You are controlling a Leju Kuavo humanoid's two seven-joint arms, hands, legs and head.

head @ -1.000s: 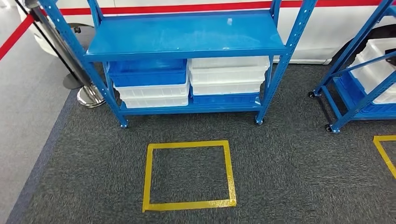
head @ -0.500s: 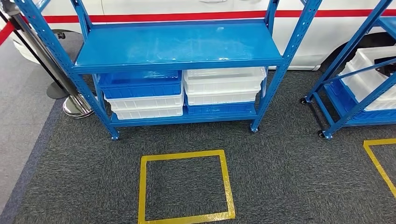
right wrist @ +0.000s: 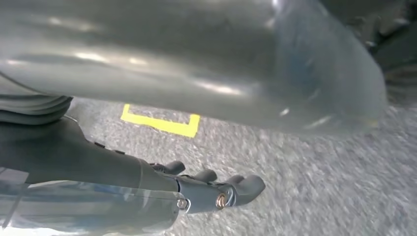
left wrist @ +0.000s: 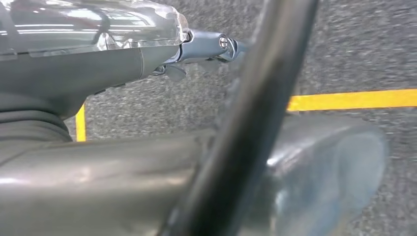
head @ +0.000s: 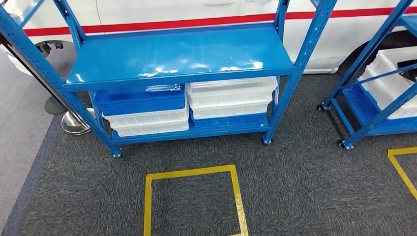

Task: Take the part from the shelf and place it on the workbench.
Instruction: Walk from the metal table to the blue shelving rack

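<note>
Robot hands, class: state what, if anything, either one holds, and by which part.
Nothing is held. The left hand and the right hand hang over the carpet with fingers open.

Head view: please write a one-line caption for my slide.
Blue shelf with stacked blue and white bins stands beyond a yellow tape square on grey carpet.

Glossy blue metal shelf (head: 177, 56); rough grey carpet (head: 305, 187); plastic bins (head: 231, 96).
</note>
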